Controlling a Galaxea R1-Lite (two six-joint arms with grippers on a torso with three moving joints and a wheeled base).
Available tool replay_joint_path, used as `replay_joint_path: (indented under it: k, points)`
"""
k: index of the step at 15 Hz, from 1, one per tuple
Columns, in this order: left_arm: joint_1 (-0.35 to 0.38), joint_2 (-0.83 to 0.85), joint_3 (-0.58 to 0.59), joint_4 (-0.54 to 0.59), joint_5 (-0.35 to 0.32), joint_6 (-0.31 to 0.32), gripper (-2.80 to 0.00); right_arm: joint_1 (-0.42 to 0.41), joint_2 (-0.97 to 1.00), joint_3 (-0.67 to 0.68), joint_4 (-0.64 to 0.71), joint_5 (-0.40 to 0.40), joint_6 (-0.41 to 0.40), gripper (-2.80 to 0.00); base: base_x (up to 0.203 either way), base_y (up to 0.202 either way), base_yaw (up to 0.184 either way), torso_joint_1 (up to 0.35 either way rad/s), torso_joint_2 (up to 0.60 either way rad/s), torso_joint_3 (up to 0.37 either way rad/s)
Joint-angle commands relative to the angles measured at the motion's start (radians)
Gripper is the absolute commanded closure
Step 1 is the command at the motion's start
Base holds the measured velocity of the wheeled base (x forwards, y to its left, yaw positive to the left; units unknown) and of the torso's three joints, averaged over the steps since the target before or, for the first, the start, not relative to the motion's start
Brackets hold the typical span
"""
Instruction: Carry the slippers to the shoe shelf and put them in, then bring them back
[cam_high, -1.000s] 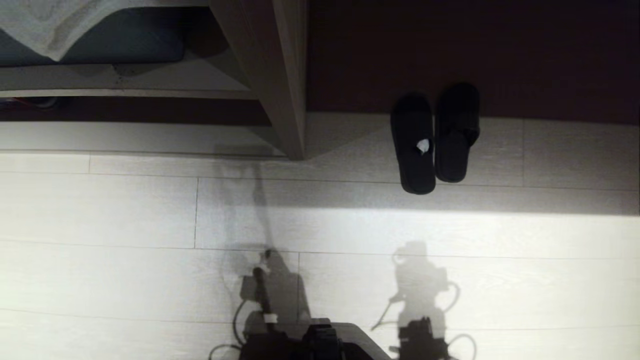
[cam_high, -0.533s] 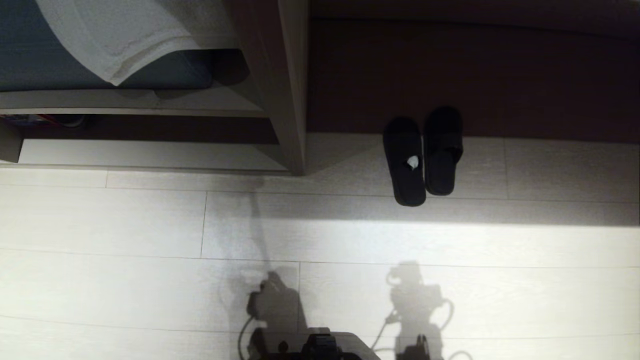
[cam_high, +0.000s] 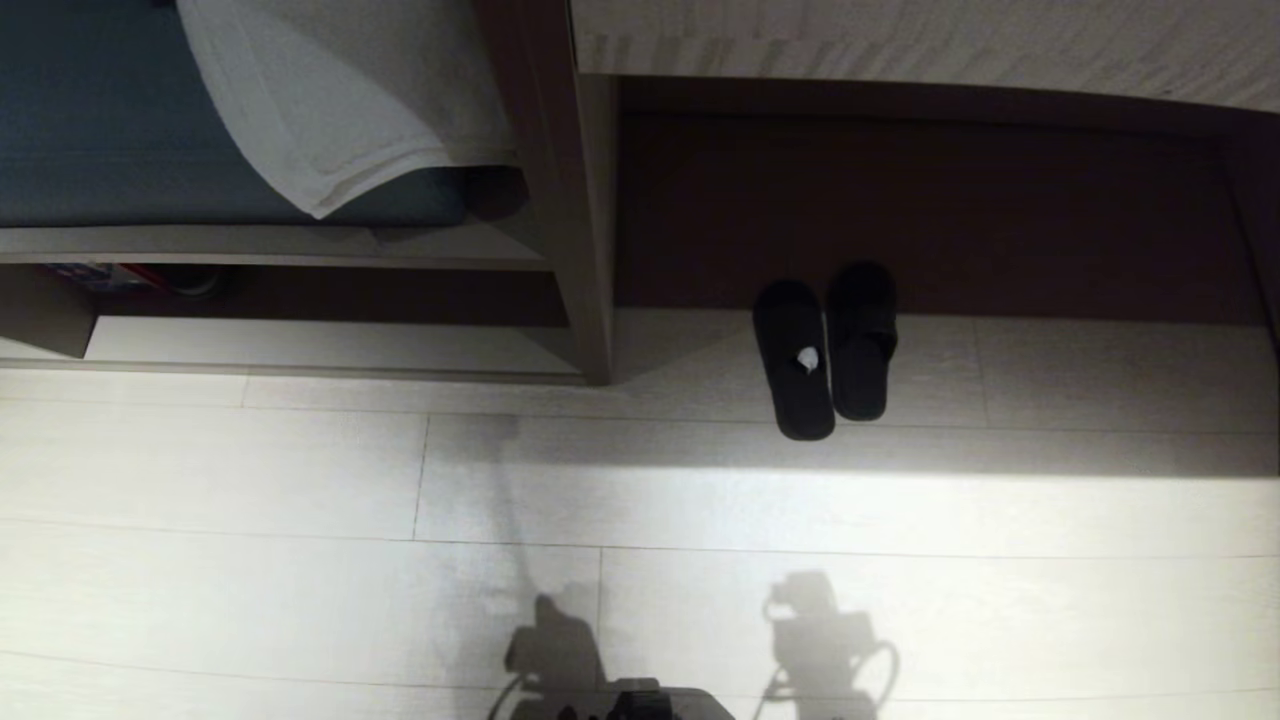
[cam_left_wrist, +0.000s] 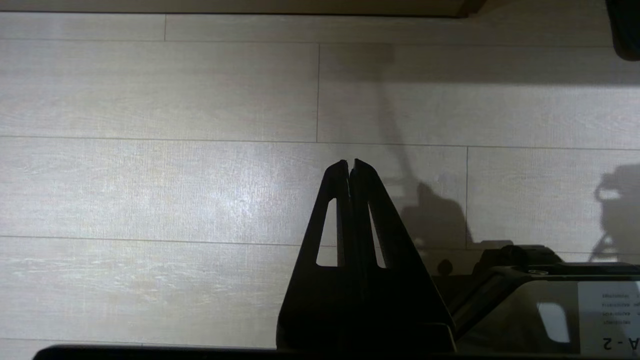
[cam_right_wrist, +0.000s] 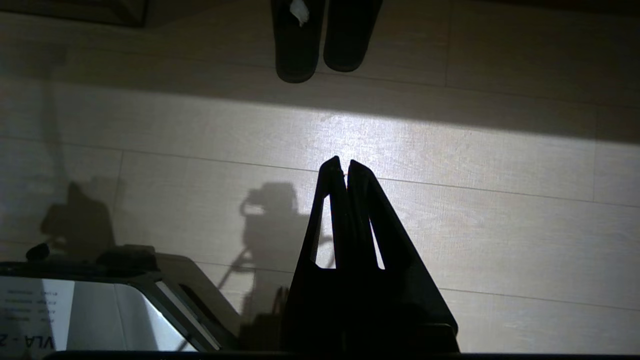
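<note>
Black slippers (cam_high: 825, 345) unmoved on floor; camera view has tilted upward.

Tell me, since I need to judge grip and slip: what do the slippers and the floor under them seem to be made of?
The slippers look like soft matte black fabric, perhaps felt or terry: no shine, rounded edges, and a small white tag on one insole. The floor looks like pale wood-grain plank, laminate or vinyl: printed grain, thin seams, and a slight sheen where the light falls. Neither can be told for certain.
</note>
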Motion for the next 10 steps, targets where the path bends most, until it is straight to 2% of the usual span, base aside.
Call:
replay_joint_path:
  k: [1,10]
  points:
    - [0.000,0.001,-0.001,0.000,0.000,-0.001,0.00,0.000,0.000,0.000,-0.001,0.001,0.000,0.00,0.000,0.000,0.000,0.002,0.00,0.203]
    - [0.000,0.001,0.000,-0.001,0.000,-0.001,0.00,0.000,0.000,0.000,-0.001,0.001,0.000,0.00,0.000,0.000,0.000,0.001,0.00,0.201]
